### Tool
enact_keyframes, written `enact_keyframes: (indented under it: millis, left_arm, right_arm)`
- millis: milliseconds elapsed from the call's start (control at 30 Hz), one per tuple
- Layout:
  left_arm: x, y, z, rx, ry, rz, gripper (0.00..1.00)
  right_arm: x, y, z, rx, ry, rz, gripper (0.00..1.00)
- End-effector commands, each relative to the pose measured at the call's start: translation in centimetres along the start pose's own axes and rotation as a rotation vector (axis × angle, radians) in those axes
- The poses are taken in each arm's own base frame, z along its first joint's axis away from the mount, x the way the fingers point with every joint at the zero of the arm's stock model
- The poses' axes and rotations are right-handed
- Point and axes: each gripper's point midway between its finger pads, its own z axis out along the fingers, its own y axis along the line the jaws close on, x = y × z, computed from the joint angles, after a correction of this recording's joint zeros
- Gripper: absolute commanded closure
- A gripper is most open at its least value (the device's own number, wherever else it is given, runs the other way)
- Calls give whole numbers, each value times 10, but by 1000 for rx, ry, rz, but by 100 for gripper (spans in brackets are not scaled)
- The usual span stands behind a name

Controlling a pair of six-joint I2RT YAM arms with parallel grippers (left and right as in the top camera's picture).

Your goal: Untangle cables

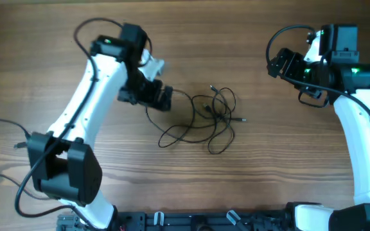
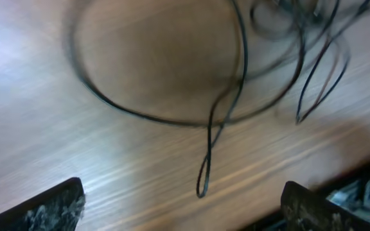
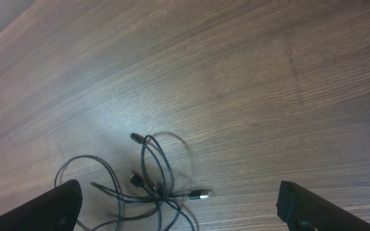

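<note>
While left hand [image 1: 162, 97] and right hand [image 1: 276, 64] gape empty, a pinch into the blurred cables [image 1: 204, 119] might tighten seemingly crossed loops mid-frame.

Overhead, the light is even and soft, the picture sharp but for the blurred left arm, the shadows faint. The left wrist view is blurred all over: the cables [image 2: 239, 77] smear, worst at 1 o'clock, and bluish glare washes the table [image 2: 11, 109] at 9 o'clock. The right wrist view is crisper, paler at 11 o'clock.
</note>
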Motion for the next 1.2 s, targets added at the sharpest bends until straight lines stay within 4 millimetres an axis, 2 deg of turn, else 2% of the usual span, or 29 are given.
enact_keyframes:
  millis: [0,133,233,267,300,400,533,567,633,800,867,967,1067,1100,1167]
  left_arm:
    - [25,-11,34,10,102,79,3]
    - [43,-24,64,10,156,132,7]
    - [46,-33,80,5,150,149,19]
    - [44,-36,86,2,137,150,29]
    - [42,-39,88,0,128,146,35]
    - [42,-43,90,0,125,159,41]
    - [41,-43,90,0,122,159,58]
    - [41,-43,90,0,122,159,67]
    - [40,-43,90,-1,118,153,96]
    - [39,-40,90,-22,113,113,96]
    - [38,-31,87,-77,111,65,96]
    - [32,-37,61,-84,89,62,96]
    - [10,-52,13,-76,-36,95,96]
    - [0,-57,-6,-76,-97,108,96]
    - [-26,-73,-71,-86,-311,150,96]
  right_arm:
    - [-1,-4,3,20,1,-26,0]
    - [-2,-4,3,18,-3,-26,0]
    - [-2,-4,3,18,-3,-26,0]
    - [-2,-4,3,18,-3,-27,0]
    - [-2,-4,3,18,-3,-26,0]
    - [-1,-4,3,20,1,-26,0]
    - [-1,-4,3,20,2,-29,0]
    - [-1,-4,3,20,2,-28,0]
    - [-1,-4,3,21,4,-28,0]
    - [0,-4,3,21,4,-28,0]
    - [-1,-4,3,21,4,-28,0]
    - [-1,-4,3,21,4,-28,0]
    - [-1,-4,3,21,4,-36,0]
    - [0,-4,3,21,5,-42,0]
    - [0,-5,3,22,7,-53,0]
